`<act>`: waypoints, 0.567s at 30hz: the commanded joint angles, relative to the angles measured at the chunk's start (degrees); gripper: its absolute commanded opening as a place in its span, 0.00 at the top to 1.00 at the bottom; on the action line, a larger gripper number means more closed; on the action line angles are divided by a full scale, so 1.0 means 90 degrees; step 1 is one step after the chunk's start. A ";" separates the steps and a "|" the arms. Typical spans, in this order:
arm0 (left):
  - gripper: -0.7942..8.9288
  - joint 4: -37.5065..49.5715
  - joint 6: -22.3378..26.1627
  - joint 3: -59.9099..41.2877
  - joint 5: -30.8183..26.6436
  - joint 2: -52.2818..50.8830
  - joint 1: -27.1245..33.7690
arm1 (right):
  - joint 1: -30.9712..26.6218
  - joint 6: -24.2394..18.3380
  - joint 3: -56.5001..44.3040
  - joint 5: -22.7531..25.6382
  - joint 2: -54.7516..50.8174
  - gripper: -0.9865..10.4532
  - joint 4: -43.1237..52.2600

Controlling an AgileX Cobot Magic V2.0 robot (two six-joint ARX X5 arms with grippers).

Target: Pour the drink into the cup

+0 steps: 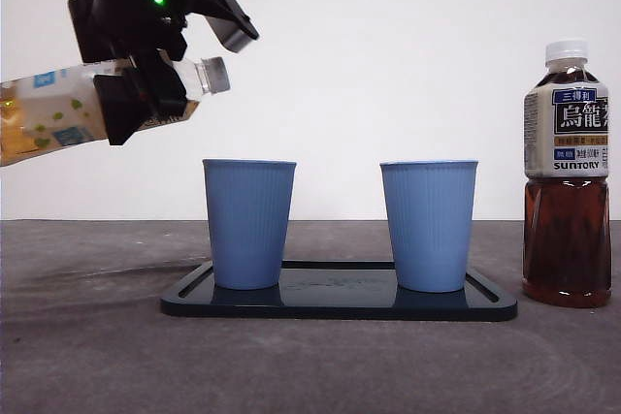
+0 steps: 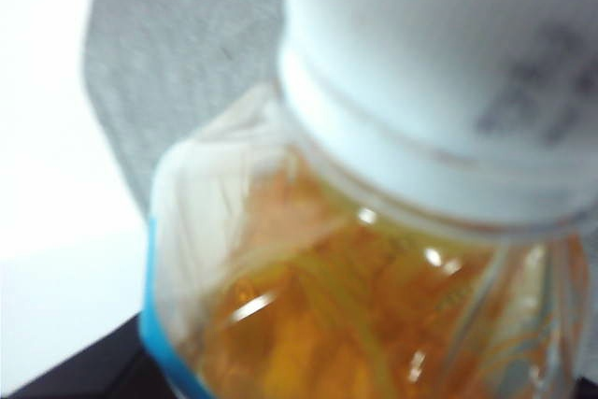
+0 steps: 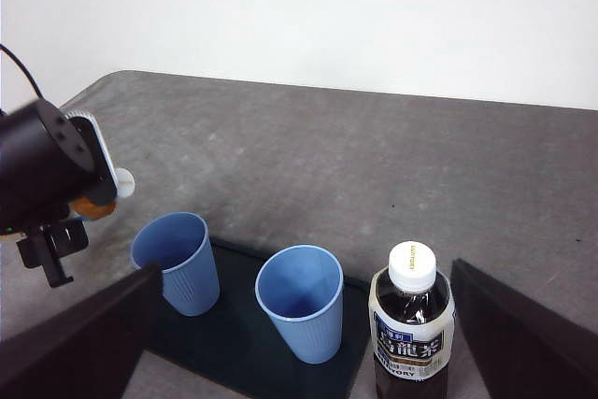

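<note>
A clear drink bottle [image 1: 58, 113] of yellow-orange liquid lies nearly level in the air, up and to the left of the left blue cup [image 1: 248, 224]. My left gripper [image 1: 146, 94] is shut on it just behind the neck. Its capped mouth [image 1: 215, 75] points right and slightly up, above the left edge of the left cup's rim. The left wrist view is filled by the bottle [image 2: 355, 306] and its white cap [image 2: 448, 72]. The right blue cup [image 1: 428, 226] stands upright beside the left one. High above the table, my right gripper [image 3: 306, 273] is open and holds nothing.
Both cups stand on a dark flat tray [image 1: 340, 302]. A capped bottle of dark oolong tea [image 1: 568, 181] stands upright on the table just right of the tray. The table top is grey, with a white wall behind.
</note>
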 commanded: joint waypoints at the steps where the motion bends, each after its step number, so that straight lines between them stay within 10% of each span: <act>1: 0.66 -0.0015 0.0272 0.0243 -0.0520 0.0124 -0.0182 | 0.0036 0.0063 0.0126 -0.0017 0.0039 0.48 0.0032; 17: 0.66 -0.0175 0.0491 0.0243 -0.1064 0.0153 -0.0306 | 0.0036 0.0061 0.0124 -0.0015 0.0039 0.48 -0.0153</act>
